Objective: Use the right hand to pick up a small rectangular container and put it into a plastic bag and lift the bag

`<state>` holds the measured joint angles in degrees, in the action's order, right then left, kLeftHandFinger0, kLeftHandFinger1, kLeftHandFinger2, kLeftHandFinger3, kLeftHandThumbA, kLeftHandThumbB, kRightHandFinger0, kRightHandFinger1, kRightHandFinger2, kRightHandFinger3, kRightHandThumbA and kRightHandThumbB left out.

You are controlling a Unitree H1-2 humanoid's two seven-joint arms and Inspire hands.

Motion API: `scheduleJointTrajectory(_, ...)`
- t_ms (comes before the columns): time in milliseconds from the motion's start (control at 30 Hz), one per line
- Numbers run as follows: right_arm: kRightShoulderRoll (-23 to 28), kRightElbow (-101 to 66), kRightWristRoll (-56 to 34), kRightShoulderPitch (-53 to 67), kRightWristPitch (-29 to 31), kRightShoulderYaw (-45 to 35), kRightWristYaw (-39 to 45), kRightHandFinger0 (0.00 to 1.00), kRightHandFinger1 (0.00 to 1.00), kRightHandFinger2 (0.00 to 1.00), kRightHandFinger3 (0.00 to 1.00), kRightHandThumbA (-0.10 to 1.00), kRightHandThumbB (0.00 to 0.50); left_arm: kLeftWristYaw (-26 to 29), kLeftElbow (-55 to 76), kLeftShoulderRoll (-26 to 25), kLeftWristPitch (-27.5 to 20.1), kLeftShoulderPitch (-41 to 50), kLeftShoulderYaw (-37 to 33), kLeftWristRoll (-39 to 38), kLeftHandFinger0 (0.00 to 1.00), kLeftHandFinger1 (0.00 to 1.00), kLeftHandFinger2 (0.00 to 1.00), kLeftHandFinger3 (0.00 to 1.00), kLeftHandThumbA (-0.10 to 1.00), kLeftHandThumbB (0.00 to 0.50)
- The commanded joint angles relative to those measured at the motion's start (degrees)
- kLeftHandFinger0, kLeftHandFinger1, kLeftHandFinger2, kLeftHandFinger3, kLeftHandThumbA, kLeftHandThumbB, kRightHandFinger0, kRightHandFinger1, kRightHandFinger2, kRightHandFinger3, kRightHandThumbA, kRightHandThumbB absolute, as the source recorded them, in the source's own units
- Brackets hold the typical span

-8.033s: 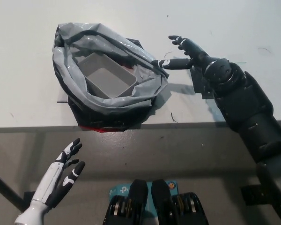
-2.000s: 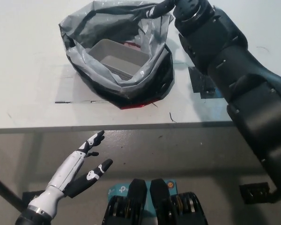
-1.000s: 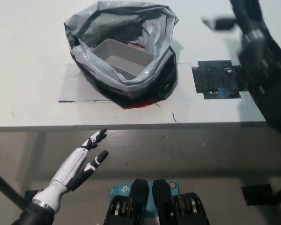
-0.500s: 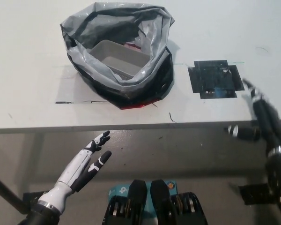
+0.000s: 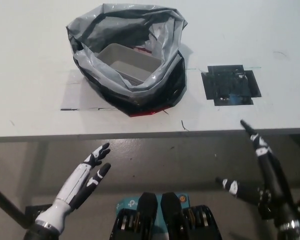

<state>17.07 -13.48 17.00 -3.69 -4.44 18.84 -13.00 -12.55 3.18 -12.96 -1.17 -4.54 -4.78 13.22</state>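
plastic bag [image 5: 130,75]: grey over black, red at base | container [image 5: 127,62]: pale grey | surface [image 5: 35,50]: white | patch [image 5: 230,85] beyond right robot hand [image 5: 260,175]: black

Container [image 5: 126,62] lower part hidden behind near wall of plastic bag [image 5: 140,90]; only open top and far walls show. Red patch under bag's front edge [image 5: 147,112] mostly covered, cannot tell what it is. Black right hand [image 5: 260,177] cut by bottom-right edge, arm beyond wrist out of frame. White left hand [image 5: 85,177] forearm runs off bottom-left edge. Black square patch [image 5: 230,85] on table [image 5: 30,65]: surface detail too small to tell.
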Motion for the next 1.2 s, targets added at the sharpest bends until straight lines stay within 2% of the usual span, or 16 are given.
scheduleJointTrajectory(0,-2.9,0.6,0.5,2.7,26.2,-1.0,-5.1,1.0,1.0,1.0,1.0,1.0,0.238,3.0,2.9,0.6,-4.8,3.2,3.6,-5.1,1.0,1.0,1.0,1.0,1.0,0.241)
scheduleJointTrajectory(67,-3.3,3.1,0.0,3.0,27.3,-1.4,-4.9,1.0,1.0,1.0,1.0,1.0,0.249,3.0,3.0,0.6,-4.9,4.1,3.7,-4.9,1.0,1.0,1.0,1.0,1.0,0.247)
scheduleJointTrajectory(133,-3.6,3.7,-0.7,3.8,27.4,-1.6,-4.4,1.0,1.0,1.0,1.0,1.0,0.239,3.0,3.0,0.7,-4.9,4.8,3.5,-4.7,1.0,1.0,1.0,1.0,1.0,0.239)
scheduleJointTrajectory(233,-3.8,4.9,-1.2,5.4,27.8,-1.7,-3.7,1.0,1.0,1.0,1.0,1.0,0.251,2.6,3.1,0.7,-4.9,6.4,3.1,-4.6,1.0,1.0,1.0,1.0,1.0,0.229)
scheduleJointTrajectory(333,-4.1,5.5,-2.3,6.8,26.1,-1.8,-2.1,1.0,1.0,1.0,1.0,1.0,0.269,2.5,2.7,0.5,-6.3,7.8,2.9,-4.4,1.0,1.0,1.0,1.0,1.0,0.218)
scheduleJointTrajectory(533,-5.0,7.8,-2.8,9.4,26.3,-1.8,-0.8,1.0,1.0,1.0,1.0,1.0,0.271,2.2,1.9,0.2,-7.4,10.3,2.8,-4.1,1.0,1.0,1.0,1.0,1.0,0.235)
scheduleJointTrajectory(733,-5.5,9.3,-4.9,10.1,26.3,-2.4,1.9,1.0,1.0,1.0,1.0,1.0,0.289,2.1,0.8,0.6,-8.2,11.3,2.8,-4.1,1.0,1.0,1.0,1.0,1.0,0.216)
scheduleJointTrajectory(867,-5.6,10.2,-4.8,11.4,27.1,-2.2,3.0,1.0,1.0,1.0,1.0,1.0,0.272,2.2,0.1,0.8,-9.8,13.7,2.9,-4.6,1.0,1.0,1.0,1.0,1.0,0.215)
scheduleJointTrajectory(1067,-5.0,9.7,-4.3,12.6,26.3,-2.5,4.4,1.0,1.0,1.0,1.0,1.0,0.286,2.4,-0.2,1.4,-9.9,14.7,2.6,-4.2,1.0,1.0,1.0,1.0,1.0,0.229)
scheduleJointTrajectory(1167,-5.2,8.3,-3.6,15.7,25.8,-2.1,4.8,1.0,1.0,1.0,1.0,1.0,0.278,1.9,1.5,1.2,-9.6,17.7,2.3,-4.3,1.0,1.0,1.0,1.0,1.0,0.218)
